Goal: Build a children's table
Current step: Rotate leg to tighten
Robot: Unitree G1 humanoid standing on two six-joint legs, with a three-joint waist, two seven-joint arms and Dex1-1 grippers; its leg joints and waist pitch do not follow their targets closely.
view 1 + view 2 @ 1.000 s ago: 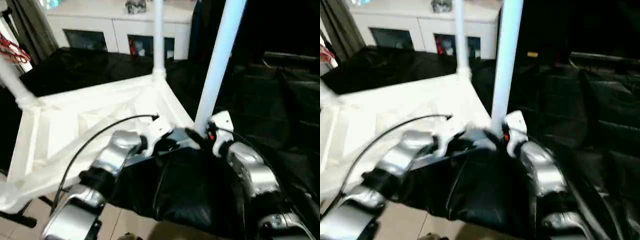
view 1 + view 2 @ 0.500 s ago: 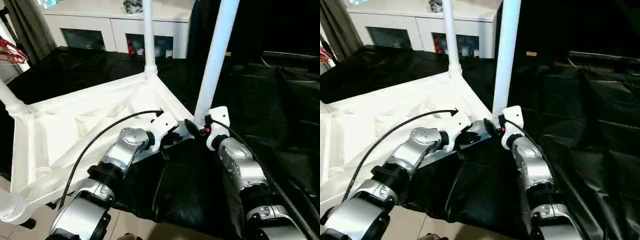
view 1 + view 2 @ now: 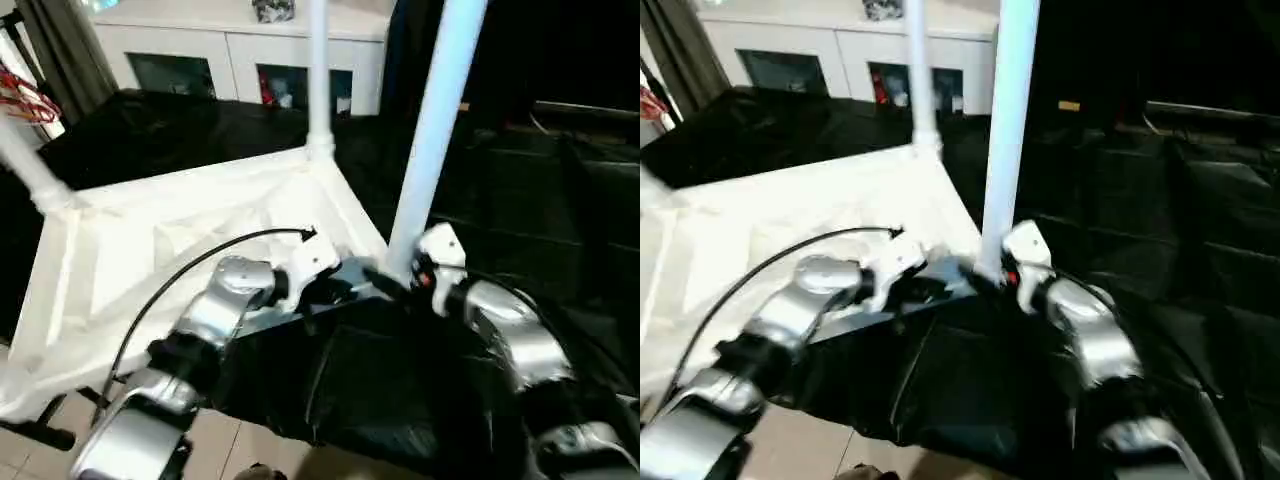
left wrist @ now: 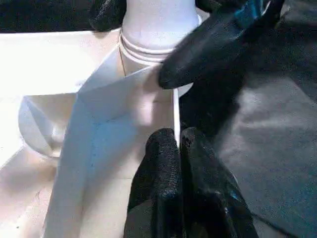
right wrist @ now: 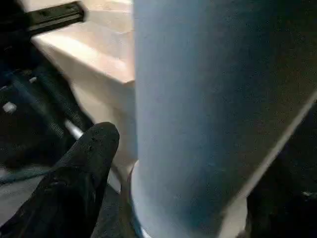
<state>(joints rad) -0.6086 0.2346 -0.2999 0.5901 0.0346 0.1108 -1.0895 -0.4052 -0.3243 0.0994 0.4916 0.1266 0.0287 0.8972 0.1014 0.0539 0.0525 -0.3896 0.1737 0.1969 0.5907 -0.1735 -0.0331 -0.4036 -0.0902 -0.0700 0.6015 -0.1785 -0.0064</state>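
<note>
Inspection of the white plastic children's table (image 3: 180, 240): it lies upside down on a black sheet-covered surface (image 3: 520, 200), ribbed underside facing up, rim uppermost. Three of its white tubular legs are seen standing upright in the corner sockets. The nearest leg (image 3: 432, 130) rises from the corner closest to the robot; a second leg (image 3: 318, 70) stands at the corner beyond it, towards the white cabinet with glass doors (image 3: 230, 60); a third leg (image 3: 25, 160) stands at the corner to the left of that.

Left gripper (image 4: 177, 144): fingers (image 4: 158, 168) pressed together on the thin upright rim wall of the table, just beside the nearest leg's socket. The rim edge passes between the two fingertips.

Right gripper (image 3: 395, 280): positioned at the base of the nearest leg, on the side away from the table's centre. One black finger (image 5: 84, 168) stands just beside the leg's flared foot; in the left wrist view a finger lies against the socket collar. The fingers are spread wide about the leg; whether they press on it cannot be told.
</note>
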